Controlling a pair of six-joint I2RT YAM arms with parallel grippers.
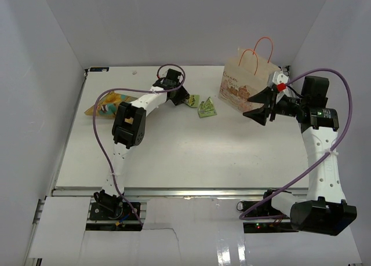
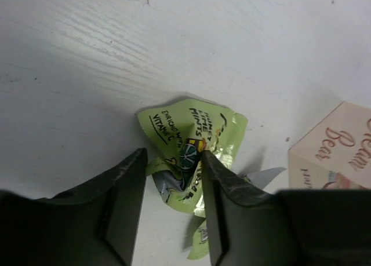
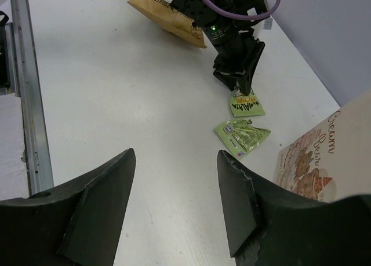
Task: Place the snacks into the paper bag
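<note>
From above, the bag [image 1: 240,83] stands upright at the far right of the table [image 1: 174,150], its orange handles [image 1: 259,47] up. Two green packets lie on the table to its left, outside it. The packet [image 1: 192,101] sits right at the tips of the left fingers [image 1: 184,97], and the second packet [image 1: 207,108] lies just beside it, between it and the bag. A yellow-orange chip bag [image 1: 105,106] lies at the table's far left, well apart from the bag. The right fingers [image 1: 258,110] are spread wide by the bag's near right corner, with nothing between them; whether they touch the paper cannot be told. In the left wrist view, the left fingers [image 2: 124,202] stand partway apart, straddling the crumpled packet [image 2: 191,135]. The right-hand one touches the packet's edge, but whether they pinch it cannot be told. A corner of the bag [image 2: 333,153] shows at the right edge, apart from the packet. In the right wrist view, the right fingers [image 3: 104,202] gape wide over bare table [image 3: 116,104] and hold nothing. Beyond them the left fingers [image 3: 244,83] point down onto the packet [image 3: 248,107]. The second packet [image 3: 242,133] lies flat just nearer, not touching the first. The printed side of the bag [image 3: 313,161] fills the lower right, and the chip bag [image 3: 165,14] lies at the far end behind the left arm.
</note>
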